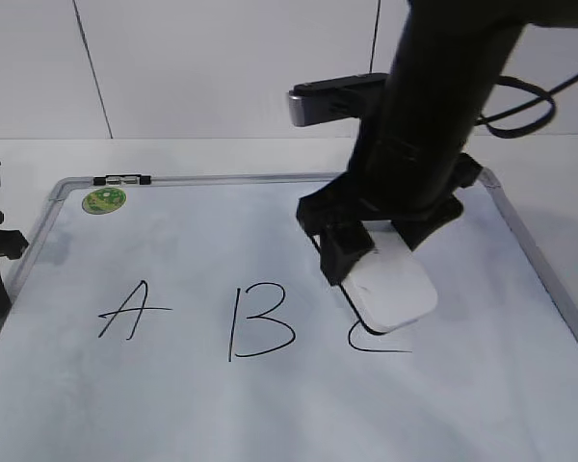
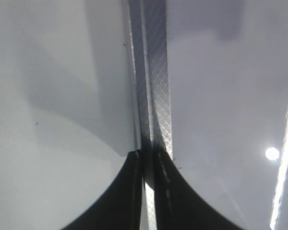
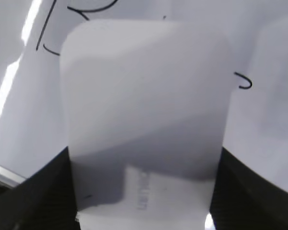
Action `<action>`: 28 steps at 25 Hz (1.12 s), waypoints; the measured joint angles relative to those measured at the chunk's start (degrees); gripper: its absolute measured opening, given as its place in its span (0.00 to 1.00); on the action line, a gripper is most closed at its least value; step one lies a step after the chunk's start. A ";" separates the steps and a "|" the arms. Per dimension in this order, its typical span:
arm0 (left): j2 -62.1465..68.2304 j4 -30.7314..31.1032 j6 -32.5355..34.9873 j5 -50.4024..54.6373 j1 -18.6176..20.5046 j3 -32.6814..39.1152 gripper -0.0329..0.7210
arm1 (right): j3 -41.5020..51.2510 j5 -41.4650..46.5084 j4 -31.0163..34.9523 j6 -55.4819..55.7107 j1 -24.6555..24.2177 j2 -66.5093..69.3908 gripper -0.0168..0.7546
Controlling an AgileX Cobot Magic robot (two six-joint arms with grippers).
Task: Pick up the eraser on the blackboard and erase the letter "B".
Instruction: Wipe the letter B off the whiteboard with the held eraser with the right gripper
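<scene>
Exterior view slants down on the blackboard point(image 1: 173, 404); both wrist views hug its surface.

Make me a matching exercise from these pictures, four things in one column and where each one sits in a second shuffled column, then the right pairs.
Things
1. flat white plastic eraser
2. round green sticker
3. black handwritten letter "B"
4. black handwritten letter "A"

Places
a. top left corner of the white dry-erase blackboard
b. between the right gripper's black fingers, covering the top of the "C"
c. leftmost of the three letters
d. middle of the letter row, still whole

Pairs: 1-b, 2-a, 3-d, 4-c
</scene>
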 joint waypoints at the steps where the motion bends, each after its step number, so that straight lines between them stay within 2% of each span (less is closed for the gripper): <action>1: 0.00 0.00 0.00 0.00 0.00 0.00 0.06 | -2.00 0.12 -0.68 0.64 0.58 1.44 0.70; 9: 0.00 0.00 0.00 0.13 0.00 -0.02 0.06 | -12.11 0.12 -1.63 2.51 6.14 12.97 0.70; 22: 0.00 0.00 0.00 0.57 0.00 -0.12 0.06 | -15.23 0.93 -0.51 2.94 12.78 24.35 0.70; 28: 0.00 0.00 0.00 0.70 0.00 -0.12 0.06 | -18.12 1.81 0.01 1.78 13.40 26.05 0.70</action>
